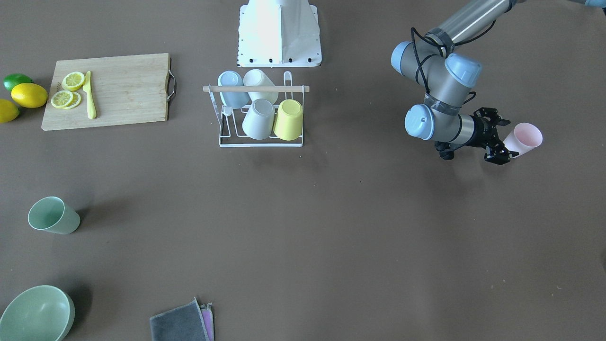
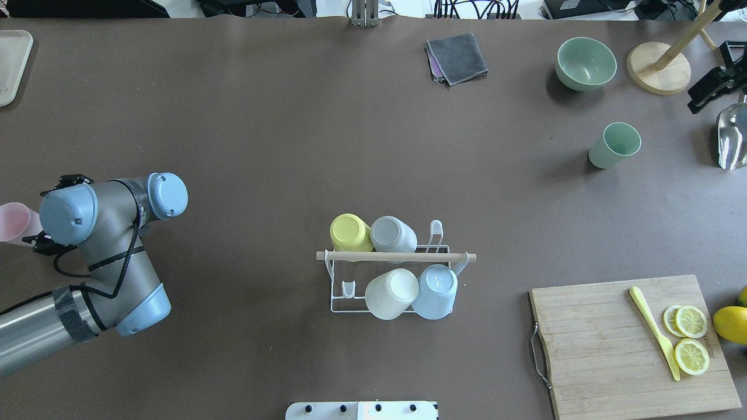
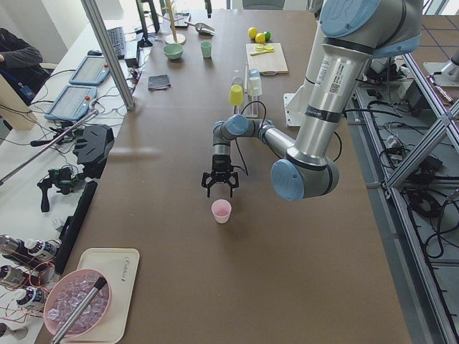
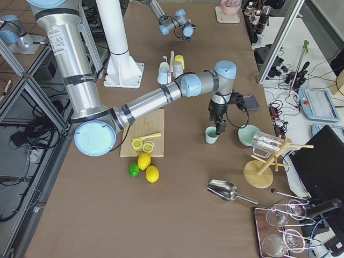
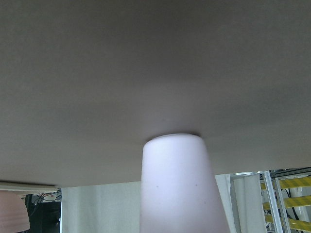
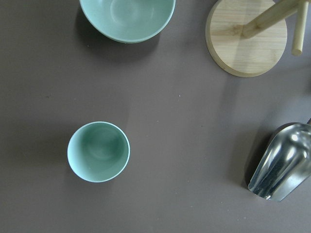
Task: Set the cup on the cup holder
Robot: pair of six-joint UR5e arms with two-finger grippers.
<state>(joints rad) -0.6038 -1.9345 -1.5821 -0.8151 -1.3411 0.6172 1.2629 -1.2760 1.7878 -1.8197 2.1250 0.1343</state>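
Observation:
The white wire cup holder (image 1: 293,88) with a wooden rod on top stands mid-table and also shows in the overhead view (image 2: 461,256). Several cups hang upside down on it. A pink cup (image 1: 524,136) stands upright at the table's left end. My left gripper (image 1: 510,139) lies level, low over the table, open, its fingers spread beside the cup's base. The left wrist view shows the pink cup (image 5: 177,184) close ahead. A green cup (image 6: 98,151) stands upright below my right gripper (image 4: 218,126); that gripper is open.
A wooden cutting board (image 1: 118,90) with lemon slices and a yellow knife, plus lemons and a lime (image 1: 16,81), lie on the robot's right. A green bowl (image 2: 586,63), folded cloth (image 2: 458,57), wooden stand (image 2: 658,69) and metal scoop (image 6: 279,165) sit near the green cup.

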